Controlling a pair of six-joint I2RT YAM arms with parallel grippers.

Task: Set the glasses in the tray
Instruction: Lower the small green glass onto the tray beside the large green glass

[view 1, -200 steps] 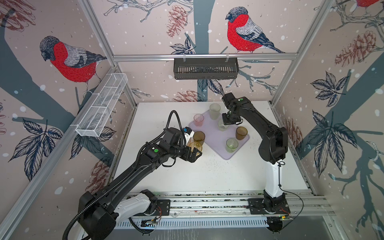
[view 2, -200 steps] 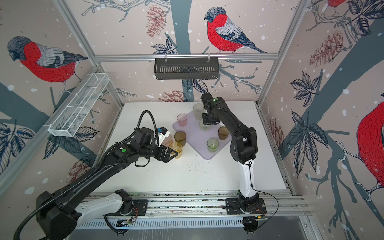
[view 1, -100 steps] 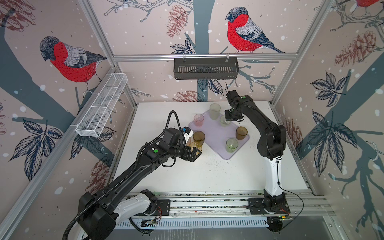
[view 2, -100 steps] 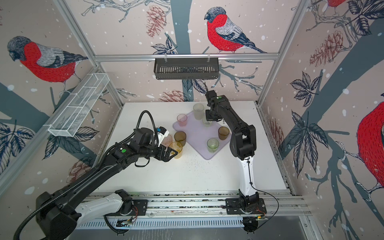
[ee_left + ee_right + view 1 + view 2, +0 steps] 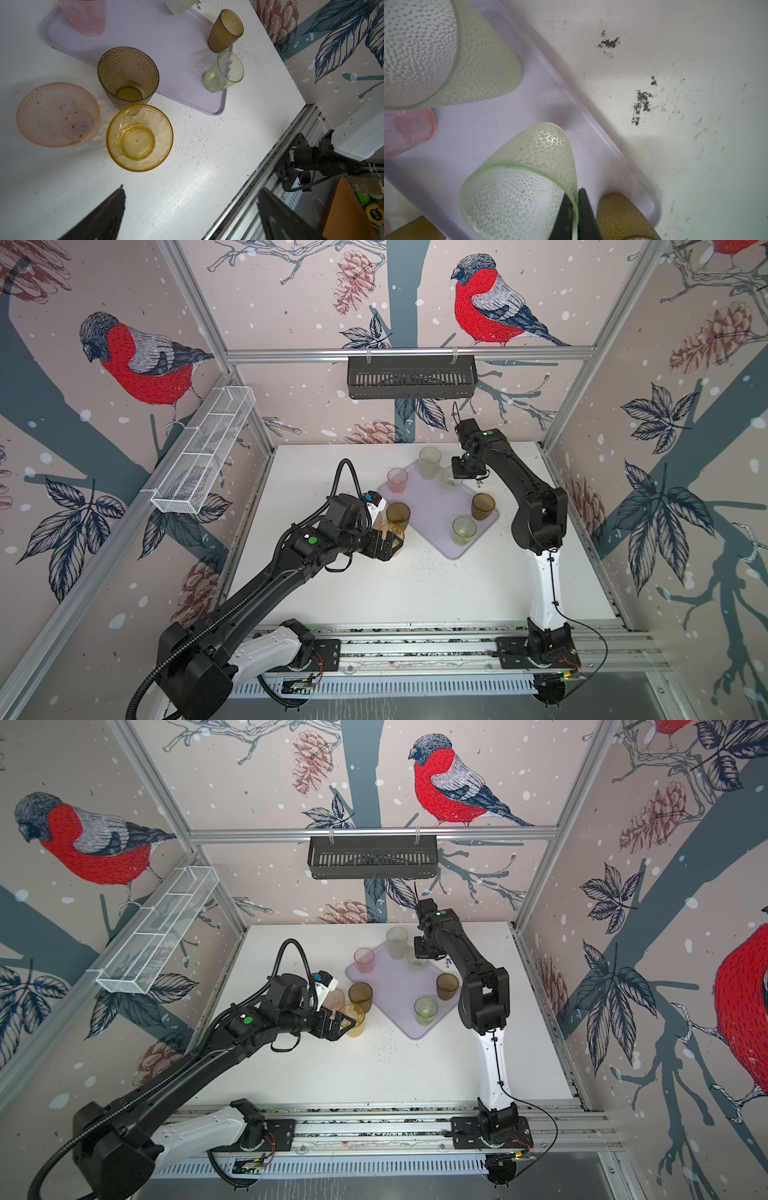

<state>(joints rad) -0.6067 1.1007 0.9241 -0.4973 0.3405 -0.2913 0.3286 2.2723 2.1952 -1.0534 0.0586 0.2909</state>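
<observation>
The lilac tray [image 5: 432, 506] carries a pink glass [image 5: 397, 480], a tall frosted glass [image 5: 429, 462], a brown glass [image 5: 483, 506] and a green glass [image 5: 464, 530]. My right gripper [image 5: 576, 212] is shut on the rim of a short frosted glass [image 5: 519, 182] at the tray's back right, one finger inside and one outside. Another brown glass [image 5: 128, 75] stands against the tray's left edge. An amber glass [image 5: 139, 137] and a second pink glass [image 5: 58, 114] stand on the table beside it. My left gripper [image 5: 191, 207] hangs open just short of the amber glass, with nothing between its fingers.
A black slatted basket [image 5: 411, 377] hangs on the back rail. A white wire mesh basket [image 5: 203, 456] is fixed along the left wall. The white table [image 5: 415, 589] ends at a metal rail [image 5: 415, 649] in front. Dark specks dot the table near the tray.
My right arm has drawn slightly toward the back wall, still gripping the short frosted glass, which has moved with it. The left arm and the other glasses have not moved.
</observation>
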